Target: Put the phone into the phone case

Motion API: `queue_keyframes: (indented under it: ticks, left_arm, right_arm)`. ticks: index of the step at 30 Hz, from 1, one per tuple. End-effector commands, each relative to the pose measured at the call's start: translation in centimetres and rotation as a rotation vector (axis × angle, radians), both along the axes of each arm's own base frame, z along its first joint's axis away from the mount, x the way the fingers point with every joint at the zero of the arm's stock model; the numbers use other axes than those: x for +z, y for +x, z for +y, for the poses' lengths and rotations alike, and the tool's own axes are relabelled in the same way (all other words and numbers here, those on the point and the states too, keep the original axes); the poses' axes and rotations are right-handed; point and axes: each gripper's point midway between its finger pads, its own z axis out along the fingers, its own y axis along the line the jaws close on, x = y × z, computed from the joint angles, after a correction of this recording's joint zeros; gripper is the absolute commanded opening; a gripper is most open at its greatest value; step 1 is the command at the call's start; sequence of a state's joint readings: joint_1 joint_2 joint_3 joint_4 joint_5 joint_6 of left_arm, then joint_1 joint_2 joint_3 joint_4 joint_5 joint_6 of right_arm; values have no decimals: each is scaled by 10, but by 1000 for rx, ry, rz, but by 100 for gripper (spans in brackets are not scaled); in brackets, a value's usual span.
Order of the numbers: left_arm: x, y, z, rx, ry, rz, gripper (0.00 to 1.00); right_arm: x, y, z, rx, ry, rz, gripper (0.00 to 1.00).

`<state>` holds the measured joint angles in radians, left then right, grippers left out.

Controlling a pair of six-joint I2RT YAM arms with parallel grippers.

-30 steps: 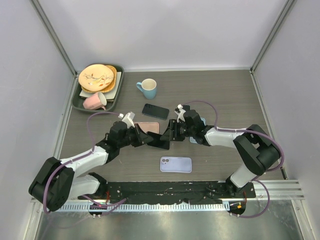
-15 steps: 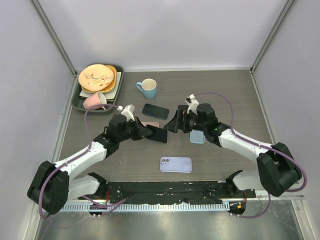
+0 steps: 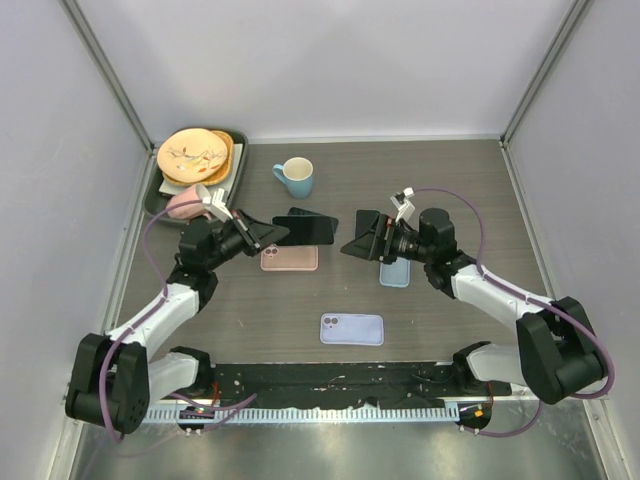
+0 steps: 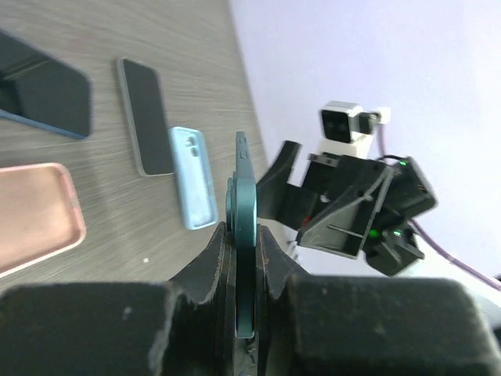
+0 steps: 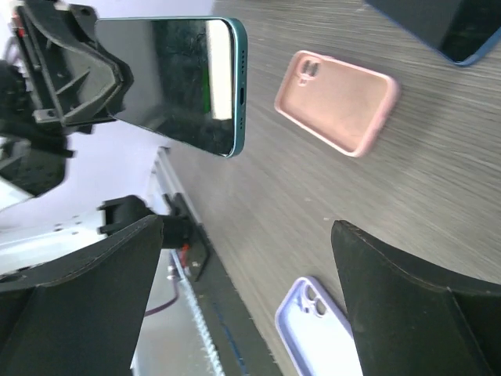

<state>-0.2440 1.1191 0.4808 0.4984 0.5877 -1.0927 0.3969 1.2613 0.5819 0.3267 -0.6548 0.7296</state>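
Note:
My left gripper [image 3: 268, 232] is shut on the phone [image 3: 303, 229], a dark-screened handset with a teal rim. It hangs above the table beyond the pink phone case [image 3: 289, 258]. In the left wrist view the phone [image 4: 244, 196] stands edge-on between the two fingers. My right gripper [image 3: 358, 238] is open and empty, just right of the phone and apart from it. The right wrist view shows the phone [image 5: 176, 82] in the left gripper [image 5: 74, 74], with the pink case [image 5: 337, 110] lying flat below it.
A lavender case [image 3: 352, 329] lies near the front. A light blue case [image 3: 394, 274] sits under the right arm, beside a dark phone [image 4: 149, 113]. Another dark phone [image 4: 43, 98] lies behind the held one. A blue mug [image 3: 296, 176] and a dish tray [image 3: 160, 208] stand at the back left.
The right gripper opened, let go of the phone and drew back to the right. The left gripper carried the phone up and back to the left, past the pink case.

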Motion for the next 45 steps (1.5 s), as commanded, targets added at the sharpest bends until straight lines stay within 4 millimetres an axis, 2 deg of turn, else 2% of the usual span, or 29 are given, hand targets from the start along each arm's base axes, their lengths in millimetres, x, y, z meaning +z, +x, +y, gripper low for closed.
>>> queue_keyframes:
  ticks: [1,5,11,13,21,25,31,32,33,34,35,39,40,42,43,45]
  left_arm:
    - [67,-24,-14,-156,-177,-193,0]
    - [80,-31,-16,-203,-232,-236,0]
    - [80,-37,-19,-246,-261,-228,0]
    - [77,-37,-19,-244,-257,-225,0]
    - [71,-37,-20,-251,-256,-199,0]
    - [67,-38,-20,-252,-246,-196,0]
    - [57,-38,-21,-255,-241,-167,0]
    - [56,-38,-21,-253,-239,-163,0]
    - [56,-38,-21,-254,-240,-162,0]
    - [55,-39,-21,-255,-239,-162,0]
    - [54,-39,-20,-252,-237,-161,0]
    - [47,-37,-21,-249,-213,-151,14]
    - [45,-37,-21,-249,-204,-147,24]
    - [44,-36,-21,-251,-200,-149,32]
    - [44,-37,-21,-257,-196,-151,40]
    - [43,-37,-22,-266,-183,-158,46]
  right_arm:
    - [61,-14,16,112,227,-94,94]
    - [72,-16,19,137,301,-90,93]
    - [86,-14,23,154,366,-93,88]
    - [88,-14,25,165,374,-94,80]
    - [89,-14,34,190,383,-72,65]
    - [90,-15,46,228,384,-64,56]
    - [86,-16,51,234,393,-40,30]
    - [84,-16,51,236,392,-33,14]
    - [85,-16,52,235,395,-39,7]
    - [84,-16,51,235,397,-37,1]
    - [85,-17,51,237,400,-37,1]
    - [85,-16,51,238,396,-48,1]
    - [84,-16,51,238,393,-47,1]
    - [83,-16,51,236,390,-49,1]
    - [83,-16,51,236,389,-50,1]
    - [81,-17,51,237,380,-50,1]
